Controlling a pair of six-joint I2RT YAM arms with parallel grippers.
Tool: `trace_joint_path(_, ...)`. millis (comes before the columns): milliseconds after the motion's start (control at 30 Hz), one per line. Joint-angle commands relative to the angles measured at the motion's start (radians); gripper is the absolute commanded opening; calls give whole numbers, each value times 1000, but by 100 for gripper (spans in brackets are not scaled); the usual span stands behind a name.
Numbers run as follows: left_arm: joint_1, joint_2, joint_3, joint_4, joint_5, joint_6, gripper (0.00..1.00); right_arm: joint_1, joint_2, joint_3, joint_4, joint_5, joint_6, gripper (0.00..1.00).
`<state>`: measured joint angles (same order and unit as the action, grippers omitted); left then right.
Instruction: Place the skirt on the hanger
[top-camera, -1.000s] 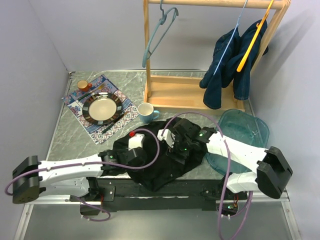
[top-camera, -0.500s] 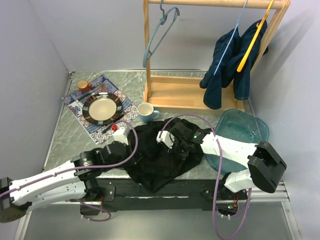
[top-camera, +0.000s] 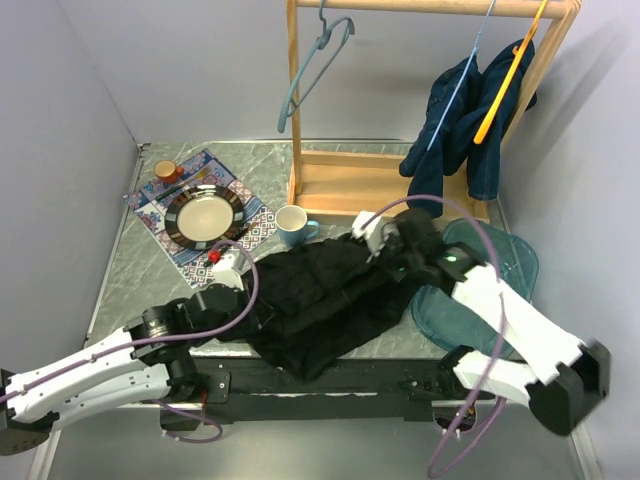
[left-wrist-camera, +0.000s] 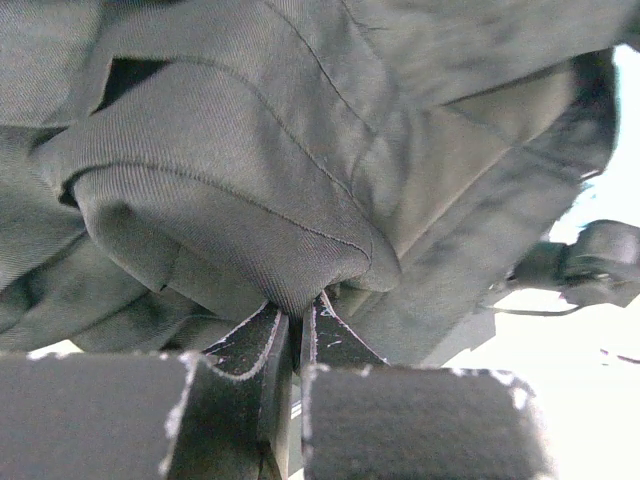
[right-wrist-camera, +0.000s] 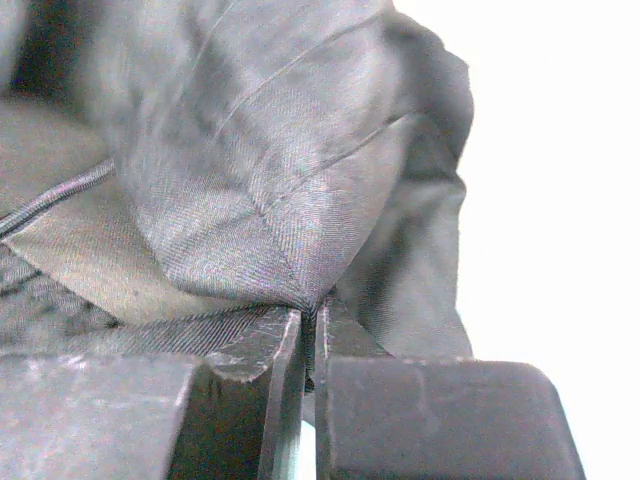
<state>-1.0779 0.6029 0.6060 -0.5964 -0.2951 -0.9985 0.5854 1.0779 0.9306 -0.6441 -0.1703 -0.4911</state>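
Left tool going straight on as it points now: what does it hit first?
The black skirt it pinches; its folds bunch right ahead of the left tool. Beyond them, depth is unclear.

Both arms stretch forward and low, angled toward each other; left claw (left-wrist-camera: 296, 335) and right claw (right-wrist-camera: 308, 330) each pinch tight a fold of skirt (top-camera: 320, 300).
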Motion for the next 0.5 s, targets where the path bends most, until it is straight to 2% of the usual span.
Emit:
trace_joint_path(0, 7, -35, 28, 10, -24, -34, 1, -80, -90, 70, -12, -89, -41, 1)
trace_joint_path(67, 10, -23, -9, 36, -1, -63, 1, -99, -63, 25, -19, -92, -52, 6)
trace_joint_path(100, 10, -12, -55, 56, 17, -71, 1, -105, -20, 4, -23, -92, -58, 15)
trace_joint_path(167, 13, 30, -100, 125, 74, -100, 1, -107, 23, -71, -9, -78, -78, 26)
trace_joint_path(200, 15, 46, -139, 148, 86, -112, 1, -113, 57, -93, -3, -72, -83, 38)
trace_joint_path(267, 15, 87, -176, 199, 114, -147, 1, -117, 88, -144, 24, -40, -78, 44)
trace_joint_path(333, 16, 121, -213, 205, 116, -178, 2, -128, 100, -159, 21, -34, -86, 55)
trace_joint_path(400, 18, 135, -225, 185, 96, -196, 6, -136, 91, -161, 1, -52, -98, 58)
trace_joint_path(433, 18, 139, -224, 173, 90, -201, 9, -140, 83, -158, -3, -58, -112, 61)
trace_joint_path(467, 19, 136, -221, 156, 74, -203, 18, -139, 62, -147, -23, -89, -124, 61)
